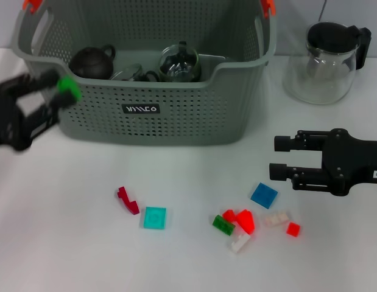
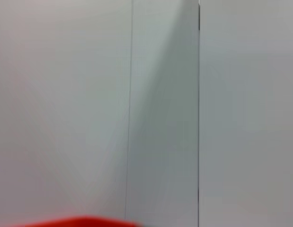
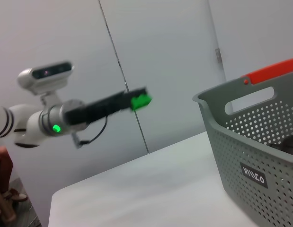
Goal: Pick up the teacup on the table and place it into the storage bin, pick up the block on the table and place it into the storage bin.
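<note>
The bin [image 1: 176, 115] fills the far left half of the table [image 1: 66, 243], its front wall facing me and its orange clips at the far corners. Inside it I see a dark teapot [image 1: 92, 62] and glassware [image 1: 179, 61], so I judge the teacup step is likely done, though I cannot pick out the cup for certain.

My left gripper [image 1: 54, 91] is raised just outside the bin's left front corner, fingers closed on a green block [image 1: 69, 88]. The right wrist view shows that same block [image 3: 140, 100] held in the air, well clear of the bin's rim. So the block step is in hand, in the carry phase.

My right gripper [image 1: 284, 158] hangs parked over the right side of the table, its fingers apart and empty. A glass jug [image 1: 325, 61] stands at the far right corner.

More small blocks lie near the front edge: blue [image 1: 264, 194], teal [image 1: 155, 217], and a red cluster [image 1: 242, 220].

Next I need to bring the left gripper across over the rim, above the bin's open interior, then let go. The risk is clipping the wall or dropping the block onto the glassware.
</note>
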You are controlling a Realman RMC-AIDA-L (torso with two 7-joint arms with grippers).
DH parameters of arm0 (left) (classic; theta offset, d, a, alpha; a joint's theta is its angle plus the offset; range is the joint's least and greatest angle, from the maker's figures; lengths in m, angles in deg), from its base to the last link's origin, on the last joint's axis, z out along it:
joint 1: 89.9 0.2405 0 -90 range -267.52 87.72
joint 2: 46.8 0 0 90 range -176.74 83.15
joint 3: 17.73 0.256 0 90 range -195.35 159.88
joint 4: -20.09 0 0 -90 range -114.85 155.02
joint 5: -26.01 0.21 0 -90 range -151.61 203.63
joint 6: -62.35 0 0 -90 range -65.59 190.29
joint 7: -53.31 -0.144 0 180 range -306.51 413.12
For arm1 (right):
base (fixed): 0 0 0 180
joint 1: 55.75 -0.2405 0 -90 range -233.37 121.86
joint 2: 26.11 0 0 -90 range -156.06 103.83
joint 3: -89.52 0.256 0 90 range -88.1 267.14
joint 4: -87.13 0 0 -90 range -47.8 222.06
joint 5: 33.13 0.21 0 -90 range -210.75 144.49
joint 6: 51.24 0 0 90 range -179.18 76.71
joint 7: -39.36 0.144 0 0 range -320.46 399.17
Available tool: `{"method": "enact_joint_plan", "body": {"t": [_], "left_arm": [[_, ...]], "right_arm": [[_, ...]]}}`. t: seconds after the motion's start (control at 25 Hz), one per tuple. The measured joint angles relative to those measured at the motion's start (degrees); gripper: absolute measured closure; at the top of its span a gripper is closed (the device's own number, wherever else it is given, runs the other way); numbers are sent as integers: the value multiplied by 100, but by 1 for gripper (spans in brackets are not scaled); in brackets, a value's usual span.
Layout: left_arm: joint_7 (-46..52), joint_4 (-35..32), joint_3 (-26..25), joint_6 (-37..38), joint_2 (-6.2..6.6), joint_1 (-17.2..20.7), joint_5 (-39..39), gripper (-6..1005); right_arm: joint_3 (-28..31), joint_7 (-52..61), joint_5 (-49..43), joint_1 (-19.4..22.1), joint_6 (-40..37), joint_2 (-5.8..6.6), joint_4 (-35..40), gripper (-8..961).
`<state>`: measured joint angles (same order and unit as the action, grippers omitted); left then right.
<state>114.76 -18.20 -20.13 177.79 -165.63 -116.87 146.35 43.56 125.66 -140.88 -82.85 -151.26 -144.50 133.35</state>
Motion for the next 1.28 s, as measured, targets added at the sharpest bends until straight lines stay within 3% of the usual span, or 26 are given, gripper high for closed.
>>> {"method": "enact_joint_plan", "body": {"t": [0.2, 0.4, 0.52, 0.72, 0.84, 1.08, 1.28], "left_arm": [[758, -4, 24, -431, -47, -607, -183, 596], [2191, -362, 273, -1180, -54, -1267, -214, 596], [3161, -841, 947, -1855, -46, -1544, -216, 597], [5194, -1578, 3080, -3249, 106, -1712, -49, 597], [6040, -1761, 4113, -3906, 205, -1792, 305, 595], [6534, -1540, 4971, -4766, 113, -2099, 1259, 567], [6792, -1308, 5388, -5253, 84, -2188, 1597, 539]], "right_arm": [[-5, -6, 0, -4, 2, -20, -7, 278], [-12, -6, 0, 0, 0, -28, -8, 278], [-9, -7, 0, 1, 3, -35, -8, 278], [-3, -8, 0, -4, 9, -39, -8, 279], [0, -9, 0, -11, 12, -44, -12, 279], [-11, -9, 0, -22, 48, -52, -20, 279], [-20, -9, 0, -10, 53, -53, -25, 279]]}}
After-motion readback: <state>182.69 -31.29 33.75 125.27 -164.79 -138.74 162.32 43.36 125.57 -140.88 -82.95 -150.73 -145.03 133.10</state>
